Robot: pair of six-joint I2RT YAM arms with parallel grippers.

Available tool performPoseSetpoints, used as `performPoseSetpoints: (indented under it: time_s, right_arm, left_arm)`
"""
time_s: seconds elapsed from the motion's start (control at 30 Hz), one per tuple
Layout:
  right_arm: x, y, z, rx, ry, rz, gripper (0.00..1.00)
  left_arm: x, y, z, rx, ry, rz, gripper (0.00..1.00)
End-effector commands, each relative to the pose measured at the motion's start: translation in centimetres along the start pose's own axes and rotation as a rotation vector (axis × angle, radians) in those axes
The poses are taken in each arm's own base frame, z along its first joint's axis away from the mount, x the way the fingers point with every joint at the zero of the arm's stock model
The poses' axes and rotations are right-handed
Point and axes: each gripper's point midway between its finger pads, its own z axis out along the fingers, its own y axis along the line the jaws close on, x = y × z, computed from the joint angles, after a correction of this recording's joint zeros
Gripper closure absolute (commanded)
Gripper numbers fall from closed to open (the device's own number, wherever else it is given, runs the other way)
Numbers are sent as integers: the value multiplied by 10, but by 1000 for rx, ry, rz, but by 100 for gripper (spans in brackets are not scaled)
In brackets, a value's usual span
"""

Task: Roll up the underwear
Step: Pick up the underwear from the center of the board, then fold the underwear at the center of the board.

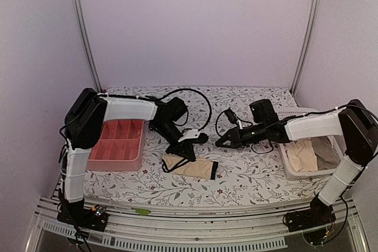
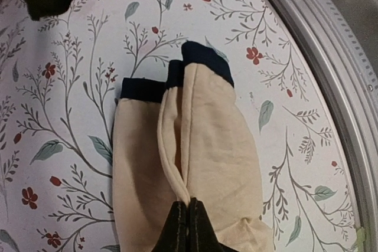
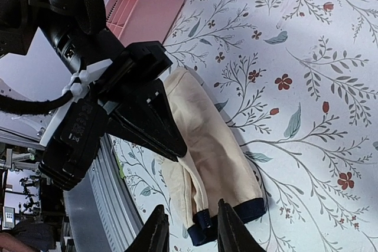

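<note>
One beige underwear [image 1: 192, 168] with black trim lies folded lengthwise on the flowered table cloth, between the two arms. My left gripper [image 2: 189, 208] is shut on a fold of cloth near the underwear's [image 2: 207, 140] middle; the trimmed end points away from it. In the top view the left gripper [image 1: 186, 153] sits near the garment's middle. My right gripper [image 3: 192, 231] is open, its fingers hovering short of the black-trimmed end of the underwear [image 3: 209, 140] without touching it. In the top view the right gripper [image 1: 220, 143] hovers just above and right of the garment.
A pink divided tray [image 1: 118, 144] stands at the left behind the left arm. A white basket [image 1: 288, 169] at the right holds more beige garments [image 1: 304, 154]. The metal rail [image 2: 331, 57] of the table's near edge runs close to the underwear.
</note>
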Motion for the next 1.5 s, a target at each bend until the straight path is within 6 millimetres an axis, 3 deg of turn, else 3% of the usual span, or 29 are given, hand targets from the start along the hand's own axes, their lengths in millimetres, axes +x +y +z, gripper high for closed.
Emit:
performPoseSetpoints:
  time_s: [0.0, 0.6, 1.03, 1.13, 1.23, 1.33, 1.47]
  right_arm:
    - [-4, -1, 6, -23, 18, 27, 71]
    - [11, -24, 21, 27, 88, 133, 75]
    - [18, -19, 20, 5, 110, 183, 90]
    - [17, -16, 21, -3, 112, 189, 91]
    - [15, -9, 23, -9, 123, 187, 92]
    - [15, 2, 26, -19, 140, 170, 92]
    - [24, 19, 36, -31, 188, 123, 92]
  left_arm:
    - [11, 6, -2, 17, 23, -12, 100]
    - [18, 27, 2, 6, 46, -23, 100]
    - [21, 46, 7, -25, 57, -69, 100]
    - [18, 51, 4, -44, 54, -102, 90]
    - [12, 60, -10, -84, 25, -164, 77]
    - [4, 61, -38, -119, -26, -226, 60]
    - [6, 53, -83, -199, -80, -274, 55]
